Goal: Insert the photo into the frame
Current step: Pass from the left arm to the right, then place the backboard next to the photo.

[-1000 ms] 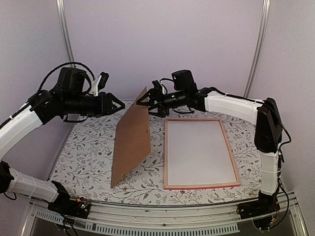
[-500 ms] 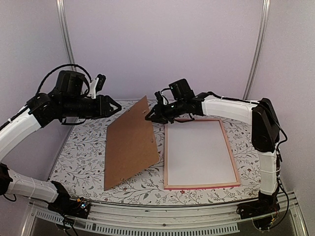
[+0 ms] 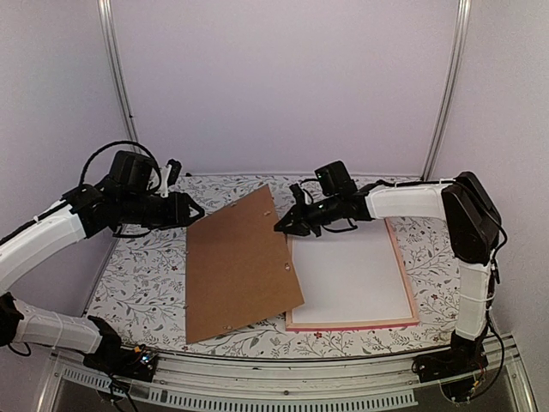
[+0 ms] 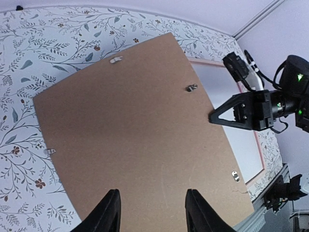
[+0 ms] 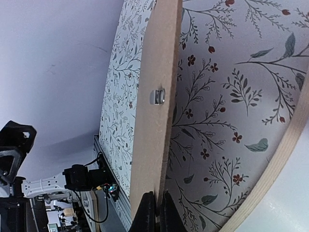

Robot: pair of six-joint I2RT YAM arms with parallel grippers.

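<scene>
Though it stood upright, the board now overlaps the frame.

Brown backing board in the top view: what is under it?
The backing board lies over the floral table, and its near right corner covers part of the left rail of the pink frame. No photo shows; anything else beneath the board is hidden.
</scene>
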